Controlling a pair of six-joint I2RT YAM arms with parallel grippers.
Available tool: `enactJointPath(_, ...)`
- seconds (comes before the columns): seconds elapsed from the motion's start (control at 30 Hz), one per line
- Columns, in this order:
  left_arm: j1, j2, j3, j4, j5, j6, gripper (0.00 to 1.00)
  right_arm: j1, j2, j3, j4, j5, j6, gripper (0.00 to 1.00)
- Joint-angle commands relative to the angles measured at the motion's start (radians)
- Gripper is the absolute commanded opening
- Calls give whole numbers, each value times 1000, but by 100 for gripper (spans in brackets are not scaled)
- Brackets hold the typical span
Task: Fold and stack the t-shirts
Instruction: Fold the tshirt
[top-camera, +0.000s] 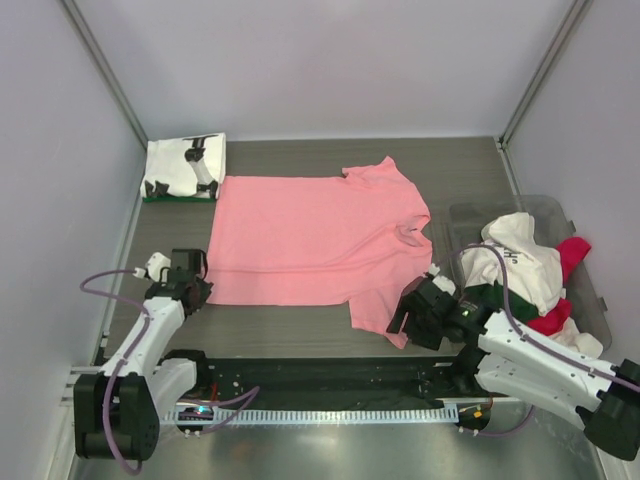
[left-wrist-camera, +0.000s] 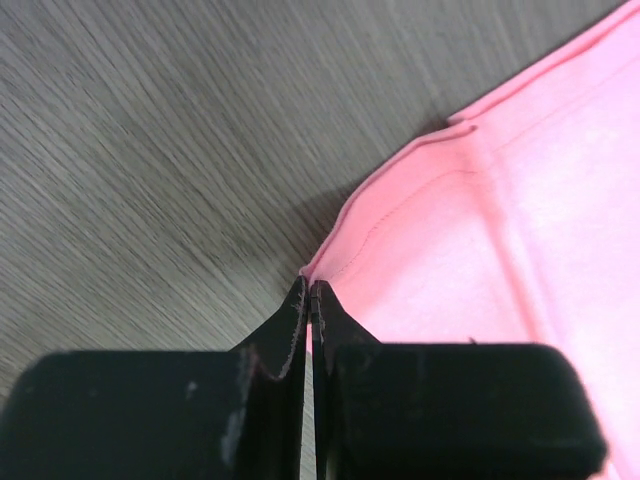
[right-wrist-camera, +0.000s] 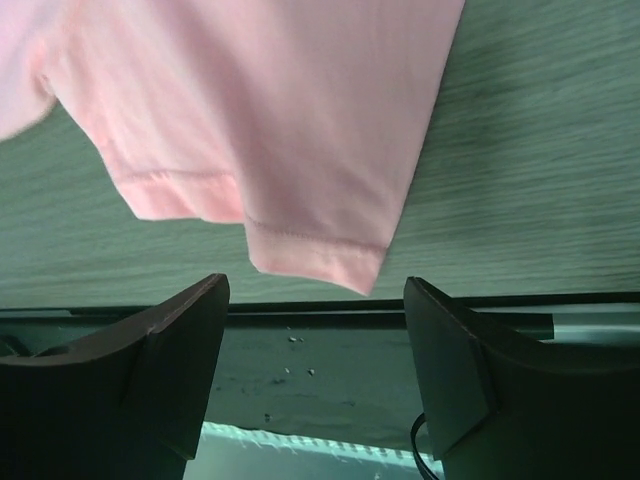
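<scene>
A salmon-pink t-shirt (top-camera: 310, 235) lies spread flat on the table, collar to the right. My left gripper (top-camera: 200, 285) is at its near-left hem corner. In the left wrist view the jaws (left-wrist-camera: 310, 292) are shut with the pink corner (left-wrist-camera: 480, 260) pinched at their tips. My right gripper (top-camera: 405, 318) is open at the near sleeve (top-camera: 375, 312). In the right wrist view the sleeve hem (right-wrist-camera: 300, 240) lies just beyond the open fingers (right-wrist-camera: 316, 290), which hold nothing. A folded white t-shirt with black print (top-camera: 185, 165) lies at the back left on a dark green one.
A clear plastic bin (top-camera: 590, 290) at the right holds a heap of shirts: white (top-camera: 520, 260), red (top-camera: 572, 255) and dark green (top-camera: 495, 297). A black rail (top-camera: 320, 375) runs along the near edge. Grey walls close in the table.
</scene>
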Motion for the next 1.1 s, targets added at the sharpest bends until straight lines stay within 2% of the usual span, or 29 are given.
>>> enactJointPath(0.0,5,-62,44,-25,-22,17,0,88,49,-27,45,59,110,70)
enactJointPath(0.07,7,-76,55,-40,-23,28,0,125,78,-34,54,86,142,65)
enactJointPath(0.1,7,-79,60,-47,-23,29,0,131,86,-39,59,93,150,58)
enactJointPath(0.2,8,-93,66,-62,-23,38,0,136,98,-63,76,108,163,51)
enactJointPath(0.57,23,-122,67,-77,-15,57,0,136,181,-96,162,130,153,40)
enactJointPath(0.77,25,-146,60,-88,-8,60,0,136,202,-100,199,102,134,3)
enactJointPath(0.87,25,-174,75,-122,8,61,0,136,169,-68,165,110,127,1)
enactJointPath(1.07,25,-226,150,-243,37,54,0,136,69,111,-64,199,105,1)
